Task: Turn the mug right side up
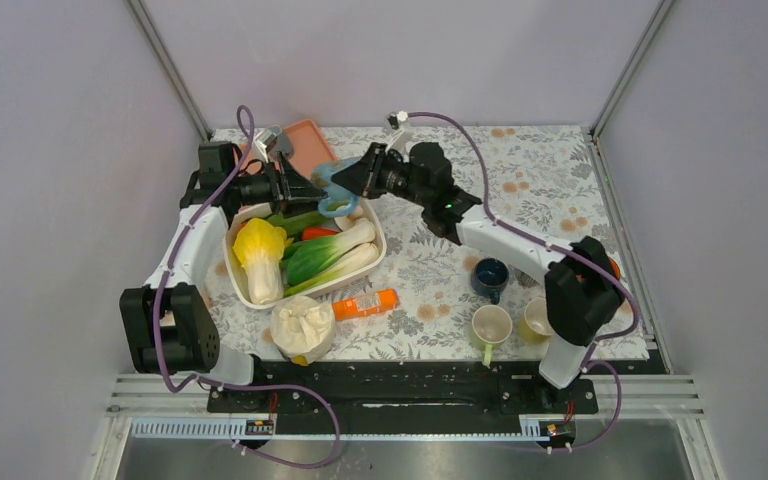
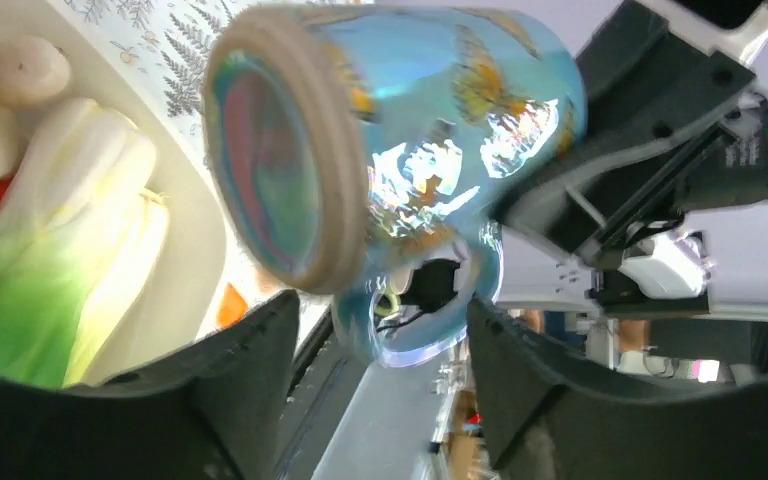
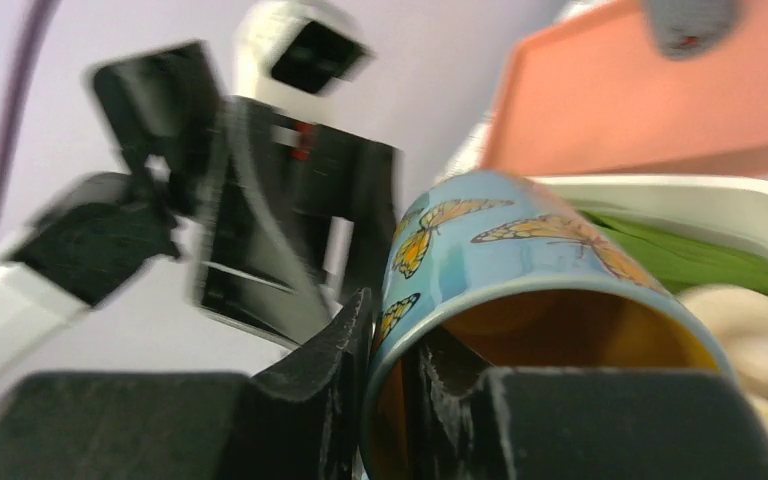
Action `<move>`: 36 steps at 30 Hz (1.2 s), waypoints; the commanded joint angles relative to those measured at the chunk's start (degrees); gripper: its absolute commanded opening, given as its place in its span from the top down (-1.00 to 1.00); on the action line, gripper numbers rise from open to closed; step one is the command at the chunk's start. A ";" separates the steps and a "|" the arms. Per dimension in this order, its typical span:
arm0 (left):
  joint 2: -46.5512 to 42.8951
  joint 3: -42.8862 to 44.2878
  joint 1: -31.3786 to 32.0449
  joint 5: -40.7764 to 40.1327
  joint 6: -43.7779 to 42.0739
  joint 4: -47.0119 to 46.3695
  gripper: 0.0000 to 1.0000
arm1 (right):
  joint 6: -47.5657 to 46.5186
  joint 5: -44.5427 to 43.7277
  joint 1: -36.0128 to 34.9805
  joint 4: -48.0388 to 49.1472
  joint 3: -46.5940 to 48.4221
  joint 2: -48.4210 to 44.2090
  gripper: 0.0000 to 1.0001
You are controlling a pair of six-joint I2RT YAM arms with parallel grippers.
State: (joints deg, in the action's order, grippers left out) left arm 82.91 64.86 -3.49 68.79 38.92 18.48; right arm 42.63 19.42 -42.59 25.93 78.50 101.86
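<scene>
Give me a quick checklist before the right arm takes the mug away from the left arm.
1. Right gripper shut on the mug rim, one finger inside: ok.
2. Left gripper open: ok.
3. Left fingers off the handle: cannot tell, the gap looks very tight.
4. Mug upright: not ok, it lies on its side in mid-air.
5. Mug over bare table for setting down: not ok, it hangs by the basket's far rim.

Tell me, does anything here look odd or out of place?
Yes: the mug hangs sideways in mid-air above the tub's far rim, pinched by its rim in the right gripper.
</scene>
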 commanded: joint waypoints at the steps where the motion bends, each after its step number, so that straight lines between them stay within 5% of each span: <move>1: 0.58 8.80 -1.06 -5.65 -21.40 10.27 -0.43 | -11.77 -7.73 4.32 -9.83 1.79 -10.91 1.00; 11: -0.86 13.41 -2.52 -16.74 -36.17 18.40 -0.53 | -33.43 -23.16 7.82 -49.50 10.09 -19.67 1.00; 18: -4.21 8.74 -2.57 -25.26 -42.55 16.36 -0.54 | -32.79 -44.05 16.08 -75.30 11.09 -27.19 1.00; 26: -5.40 5.38 -1.44 -26.34 -44.70 14.24 -0.59 | -26.76 -44.37 39.42 -80.13 -1.34 -42.07 1.00; 36: -8.92 2.97 -0.82 -27.93 -47.59 14.39 -0.59 | -22.80 -37.05 72.84 -80.55 -10.18 -45.67 1.00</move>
State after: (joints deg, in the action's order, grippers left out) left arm 78.04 68.05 -4.36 41.85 -6.13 35.31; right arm 16.71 -19.57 21.61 -57.76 69.97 57.45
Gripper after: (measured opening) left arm 0.791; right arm 0.221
